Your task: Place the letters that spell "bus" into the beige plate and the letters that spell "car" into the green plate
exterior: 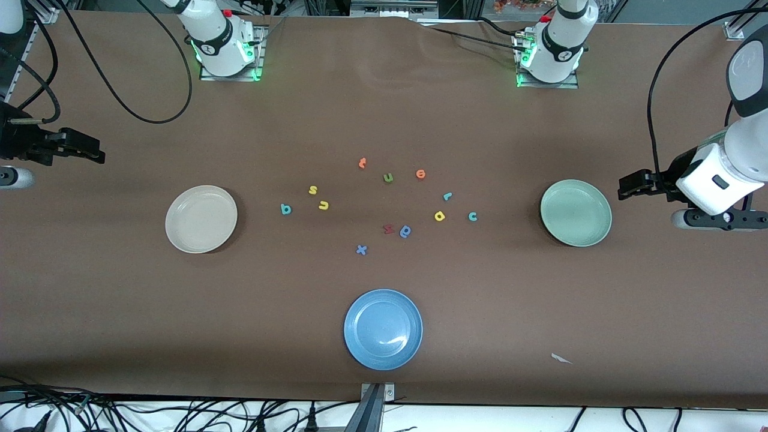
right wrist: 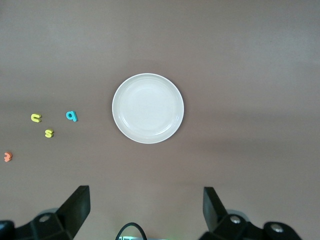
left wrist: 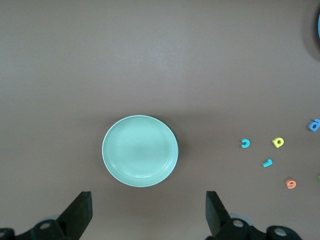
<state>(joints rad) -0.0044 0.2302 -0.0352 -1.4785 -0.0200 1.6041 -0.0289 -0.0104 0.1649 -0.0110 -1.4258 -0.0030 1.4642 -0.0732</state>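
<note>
Both arms wait, parked high at the table ends, nothing held.

Left gripper (left wrist: 147, 212): fingers spread wide and empty, hanging over the bare brown table surface (exterior: 540, 312) at the left arm's end. In the left wrist view it looks down on the round pale mint-green shallow plate (exterior: 575, 212).

Right gripper (right wrist: 146, 207): fingers likewise spread wide and empty, over the right arm's end of the table. The right wrist view looks down on the round cream-beige shallow plate (exterior: 201, 218).

Both plates are empty. All letters lie loose on the table between them.

"bus" set, clustered toward the beige plate but apart from it:
- small teal foam "b" (exterior: 285, 209), closest to the beige plate
- small yellow foam "s" (exterior: 312, 189), farther from the front camera than the "b"
- small yellow foam "u" (exterior: 323, 205), just beside the "s"

"car" set, toward the green plate and apart from it:
- small teal foam "c" (exterior: 472, 216), closest to the green plate
- small yellow foam "a" (exterior: 440, 216), beside the "c"
- small teal foam "r" (exterior: 447, 196), farther from the camera than the "a"

Distractors in the middle: two orange foam letters (exterior: 362, 162), a green u-shaped letter (exterior: 387, 177), a red letter (exterior: 388, 228) beside a blue a-like letter (exterior: 405, 231), and a blue "x" (exterior: 360, 249). A round blue plate (exterior: 383, 329) sits nearest the camera, empty.
</note>
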